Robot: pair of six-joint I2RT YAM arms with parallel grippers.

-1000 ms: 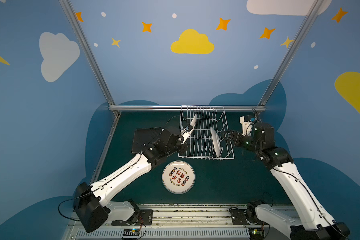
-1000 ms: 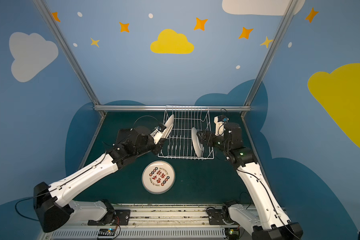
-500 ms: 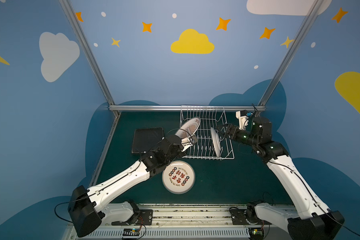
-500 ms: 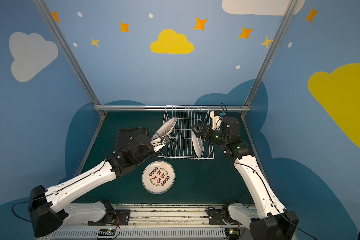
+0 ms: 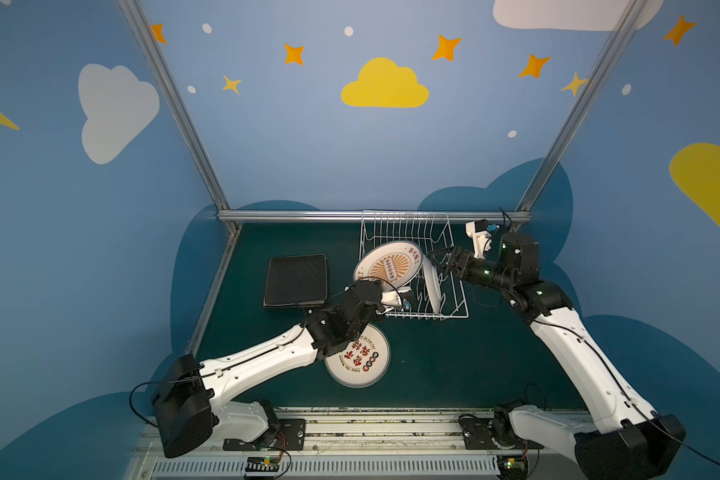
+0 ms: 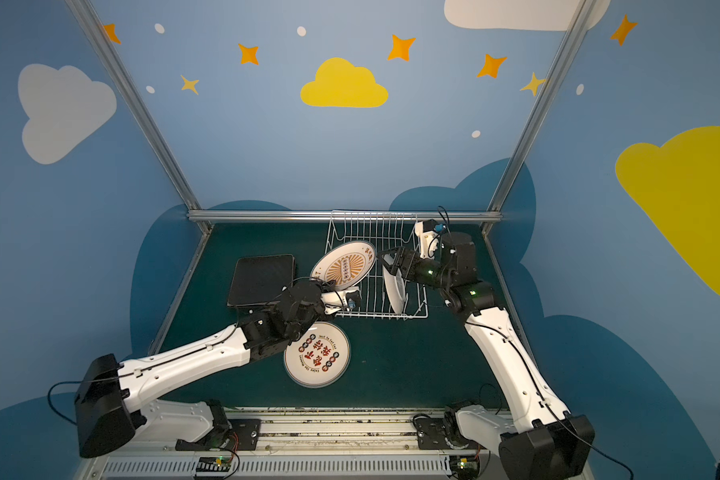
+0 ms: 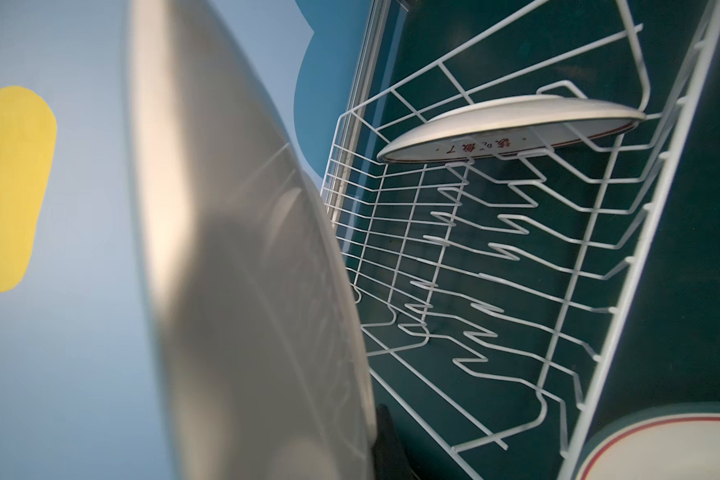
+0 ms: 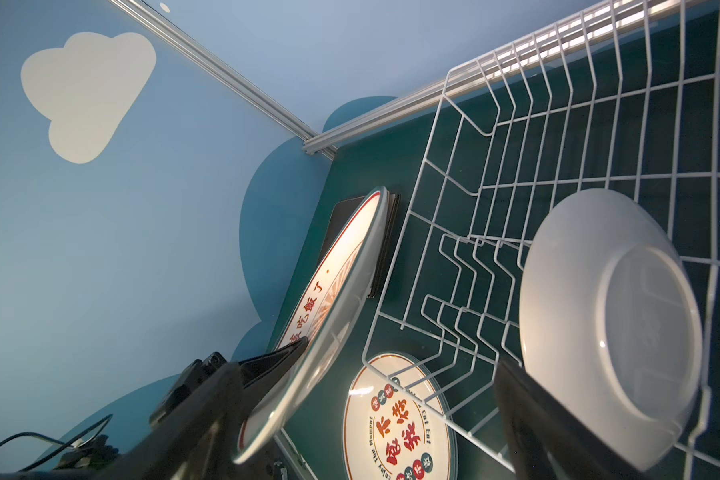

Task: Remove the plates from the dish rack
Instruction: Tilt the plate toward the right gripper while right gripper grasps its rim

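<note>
The left hand (image 5: 387,293) is clamping shut on the lower rim of a round sunburst plate (image 5: 389,266), which is tilting face-up over the rack's (image 5: 427,318) left edge, clear of the prongs and apparently on its way out. The right hand (image 5: 437,262) is hovering with jaws spread wide and holding nothing, just by the top rim of a white plate (image 5: 431,286) that is standing on edge in the rack; whether the jaws are straddling that rim is hard to tell. Out on the table (image 5: 454,365), the square plates (image 5: 296,280) are lying black side up as a stack left of the rack, and a red-lettered plate (image 5: 360,357) is sitting face-up in front of it, partly under the left arm. The unloading is looking nearly finished: the sunburst plate is needing to be set down, and the white plate is the only one left in the rack.
</note>
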